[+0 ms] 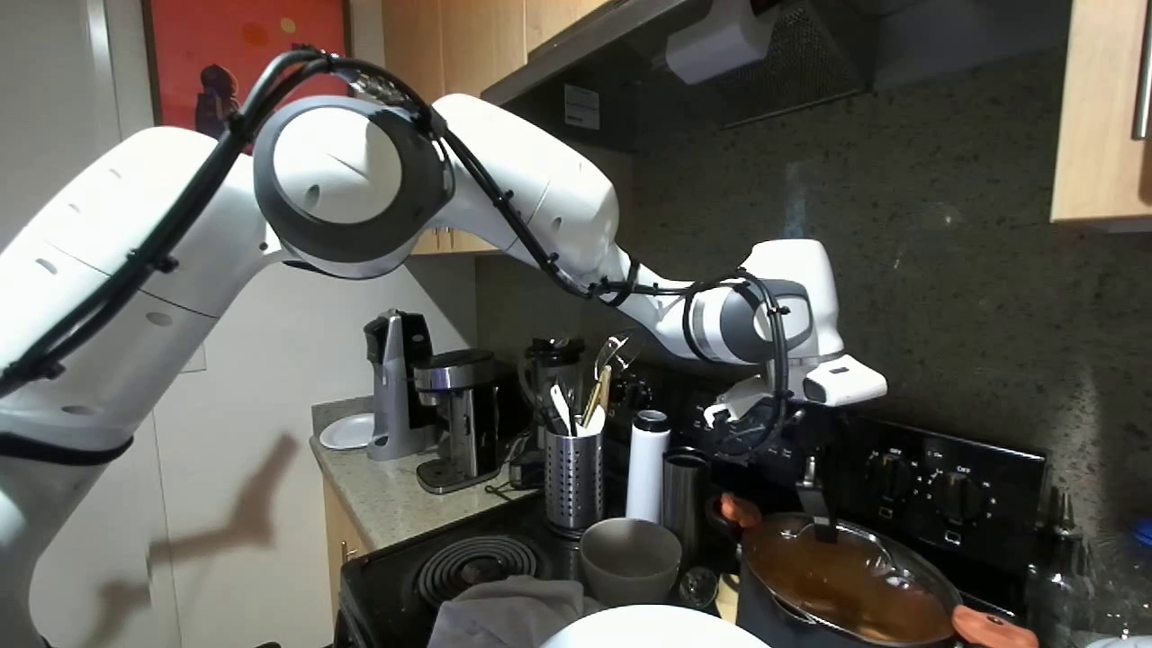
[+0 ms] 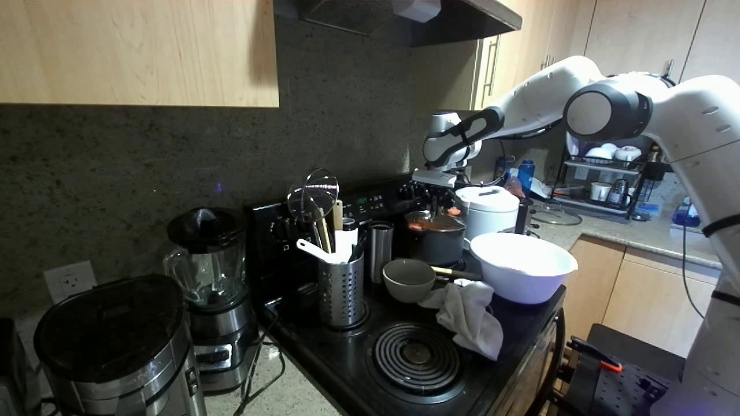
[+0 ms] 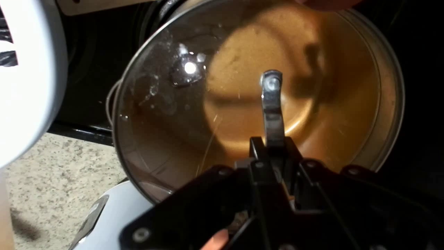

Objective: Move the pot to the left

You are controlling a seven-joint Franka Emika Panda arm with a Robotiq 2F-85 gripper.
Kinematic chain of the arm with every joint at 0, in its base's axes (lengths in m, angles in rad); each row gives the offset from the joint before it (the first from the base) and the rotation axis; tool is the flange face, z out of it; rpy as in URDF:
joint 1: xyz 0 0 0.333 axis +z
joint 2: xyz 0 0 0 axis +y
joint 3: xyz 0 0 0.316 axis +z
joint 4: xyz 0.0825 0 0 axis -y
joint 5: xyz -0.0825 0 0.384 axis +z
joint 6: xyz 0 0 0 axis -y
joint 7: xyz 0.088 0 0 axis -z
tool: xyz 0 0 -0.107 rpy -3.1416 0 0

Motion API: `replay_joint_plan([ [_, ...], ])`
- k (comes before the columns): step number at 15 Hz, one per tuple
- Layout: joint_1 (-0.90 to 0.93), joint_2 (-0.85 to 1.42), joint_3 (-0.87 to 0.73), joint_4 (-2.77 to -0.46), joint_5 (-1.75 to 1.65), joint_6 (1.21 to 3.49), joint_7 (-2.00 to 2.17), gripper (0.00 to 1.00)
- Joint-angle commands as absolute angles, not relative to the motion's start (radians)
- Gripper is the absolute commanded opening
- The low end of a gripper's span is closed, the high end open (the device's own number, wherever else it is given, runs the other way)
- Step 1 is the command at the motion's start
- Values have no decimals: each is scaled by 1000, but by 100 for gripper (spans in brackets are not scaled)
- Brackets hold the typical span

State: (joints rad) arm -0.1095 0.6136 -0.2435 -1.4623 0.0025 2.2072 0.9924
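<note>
Claw [image 3: 273, 144] closed on the metal handle [image 3: 273, 104] of the glass lid [image 3: 236, 80] over the grey pot [image 2: 438, 247], which in an exterior view has a grey bowl [image 2: 406, 292] at its seven o'clock and a white bowl [image 2: 520, 283] at four.

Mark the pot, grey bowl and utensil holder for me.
Pot [image 2: 436, 247]: in an exterior view, on its grey outer side.
Grey bowl [image 1: 630, 583]: in an exterior view, on its outer wall.
Utensil holder [image 1: 574, 479]: in an exterior view, on its perforated metal side.
</note>
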Motion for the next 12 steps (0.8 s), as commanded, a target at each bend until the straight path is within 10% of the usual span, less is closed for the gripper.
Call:
replay_joint_plan([
  [1, -81, 551, -261, -1457, -15, 2179, 1062, 4],
  [12, -64, 469, -255, -1511, -44, 2091, 1094, 4],
])
